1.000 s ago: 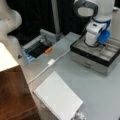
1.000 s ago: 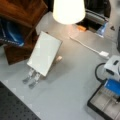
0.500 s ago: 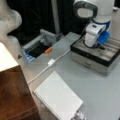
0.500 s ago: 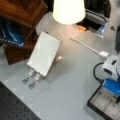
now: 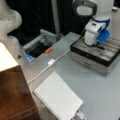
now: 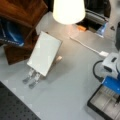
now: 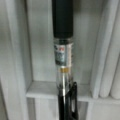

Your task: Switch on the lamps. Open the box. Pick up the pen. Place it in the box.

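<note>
The lamp (image 6: 68,10) glows bright cream-white at a front view's top. The box (image 5: 92,57) stands open on the grey table, its black rim and compartmented lining showing in both front views (image 6: 100,107). My gripper (image 5: 98,46) hangs low inside the open box, under the white and blue hand; that hand shows at a front view's right edge too (image 6: 117,100). In the wrist view the pen (image 7: 62,55), black with a clear silvery middle, runs lengthwise along one channel of the lining and crosses a divider. It rests there and is not held.
A white spiral notebook (image 5: 57,97) is propped on the table (image 6: 45,52). A white cable (image 5: 51,62) runs toward the box. A brown wooden cabinet (image 5: 15,92) stands at a front view's left. An orange object (image 5: 48,50) lies by a dark tray.
</note>
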Tool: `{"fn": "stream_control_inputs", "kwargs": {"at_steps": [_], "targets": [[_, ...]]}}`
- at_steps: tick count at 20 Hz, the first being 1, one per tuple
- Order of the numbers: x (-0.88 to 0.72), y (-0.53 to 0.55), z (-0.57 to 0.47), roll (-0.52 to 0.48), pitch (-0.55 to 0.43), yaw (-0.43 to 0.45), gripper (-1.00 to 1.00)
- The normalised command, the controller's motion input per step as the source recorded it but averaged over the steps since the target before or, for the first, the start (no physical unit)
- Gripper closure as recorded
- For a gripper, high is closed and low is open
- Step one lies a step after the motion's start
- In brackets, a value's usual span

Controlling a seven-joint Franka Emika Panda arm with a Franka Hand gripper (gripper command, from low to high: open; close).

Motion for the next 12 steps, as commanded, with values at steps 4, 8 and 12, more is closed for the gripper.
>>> {"fn": "stream_control_inputs", "kwargs": {"at_steps": [4,8,12], "targets": [[0.13,-0.3,0.3,-0.075,0.114,0.029,-1.0],[0.17,-0.36,0.26,-0.001,0.124,0.037,-1.0],[0.16,-0.38,0.23,0.044,0.092,0.015,-1.0]]}}
